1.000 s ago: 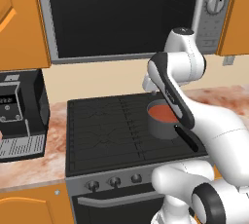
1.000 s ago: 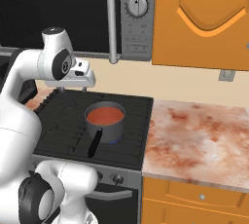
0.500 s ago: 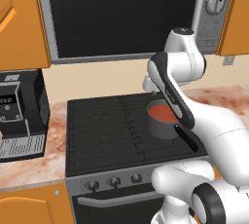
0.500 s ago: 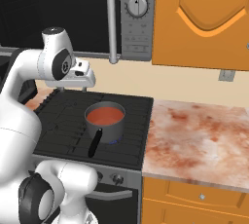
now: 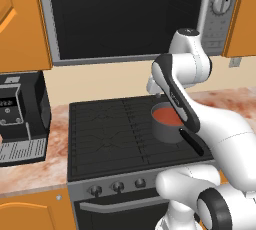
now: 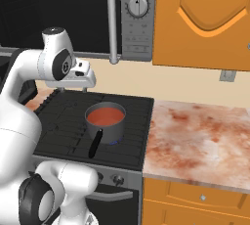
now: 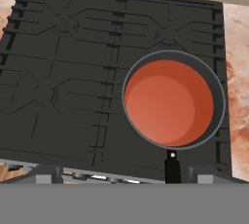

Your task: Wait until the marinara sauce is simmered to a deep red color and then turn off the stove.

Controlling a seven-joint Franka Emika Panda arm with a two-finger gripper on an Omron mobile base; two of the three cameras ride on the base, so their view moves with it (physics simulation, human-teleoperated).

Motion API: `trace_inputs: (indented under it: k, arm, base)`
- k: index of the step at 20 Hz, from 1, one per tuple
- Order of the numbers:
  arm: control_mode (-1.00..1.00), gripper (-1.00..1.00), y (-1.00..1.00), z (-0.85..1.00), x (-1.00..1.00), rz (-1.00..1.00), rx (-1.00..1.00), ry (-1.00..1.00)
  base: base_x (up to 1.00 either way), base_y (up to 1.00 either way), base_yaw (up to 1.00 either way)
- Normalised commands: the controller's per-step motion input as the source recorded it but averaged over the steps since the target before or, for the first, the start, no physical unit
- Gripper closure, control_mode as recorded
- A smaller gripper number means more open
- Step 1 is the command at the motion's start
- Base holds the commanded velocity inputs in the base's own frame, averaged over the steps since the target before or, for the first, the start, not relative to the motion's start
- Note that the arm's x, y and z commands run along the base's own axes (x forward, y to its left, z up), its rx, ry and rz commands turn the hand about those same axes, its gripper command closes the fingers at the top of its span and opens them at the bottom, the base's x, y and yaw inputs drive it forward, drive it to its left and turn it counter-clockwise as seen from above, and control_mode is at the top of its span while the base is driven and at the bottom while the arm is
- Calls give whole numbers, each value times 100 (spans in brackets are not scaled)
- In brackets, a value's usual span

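A small grey saucepan [image 7: 173,100] sits on the front right burner of the stove [image 5: 107,134], its black handle [image 6: 94,143] pointing toward the front panel and its row of knobs [image 5: 117,187] — inside, the marinara sauce [image 7: 168,101] lies as a smooth flat orange-red disc filling the pan. The gripper [image 6: 78,76] hangs above the front half of the cooktop, apart from the pan and holding nothing, though whether its fingers are spread or closed cannot be told. A black coffee machine [image 5: 20,119] stands on the marbled counter [image 6: 200,138] left of the stove.
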Motion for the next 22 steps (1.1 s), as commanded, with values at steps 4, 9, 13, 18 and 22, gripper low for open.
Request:
trace_inputs:
  k: [4,9,13,18,22]
  arm:
    - [-100,-100,0,0,0,0,0,0]
    - [-100,-100,0,0,0,0,0,0]
    - [-100,-100,0,0,0,0,0,0]
    - [-100,-100,0,0,0,0,0,0]
    - [-100,-100,0,0,0,0,0,0]
  base:
    - [0,0,0]
    - [0,0,0]
    - [0,0,0]
    - [0,0,0]
    - [0,0,0]
